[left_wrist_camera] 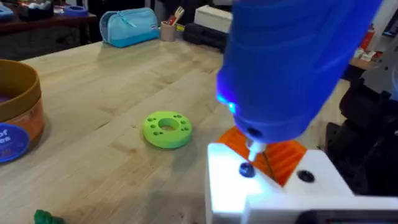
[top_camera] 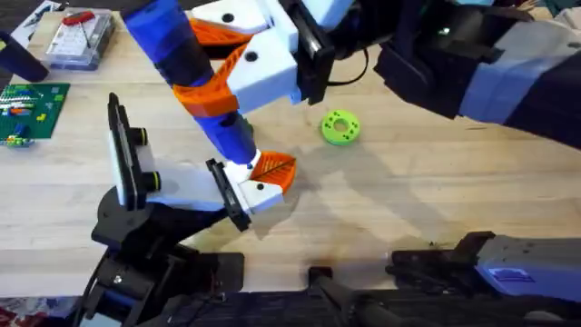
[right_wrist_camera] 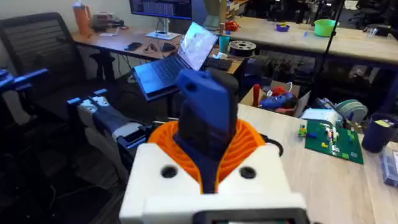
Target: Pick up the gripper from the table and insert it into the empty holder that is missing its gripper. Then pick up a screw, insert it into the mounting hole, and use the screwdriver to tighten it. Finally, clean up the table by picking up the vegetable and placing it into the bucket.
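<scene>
Over the table from above: pinching the screwdriver (top_camera: 163,32) between the orange pads of the right gripper (top_camera: 207,68), tilting it steeply and bearing its thin tip down on the white, orange-padded gripper piece (top_camera: 263,182). Sitting seated, by the look of it, at the front of the black holder (top_camera: 123,154) at the lower left, so counting the insertion as done. Lying alone farther out on the table (top_camera: 408,209), well apart: the green disc (top_camera: 340,127) (not part of the job).

Along the left wrist view: meeting a dark screw (left_wrist_camera: 246,169) in the white piece with the metal tip, and glowing blue at the nose of the tool (probably running, though only guessing). Judging the screw as placed and the tightening as under way, not finished. Waiting at the far side: the orange bucket (left_wrist_camera: 18,118). Peeking in at the picture's edge, on bare wood and clearly not in the bucket: the vegetable (left_wrist_camera: 46,218). Leaving the clean-up wholly undone. Not showing whether the left arm's own gripper is spread or closed, so not telling.

From the right wrist: clamping the blue barrel squarely between both ribbed pads, gripping firmly and centred.
</scene>
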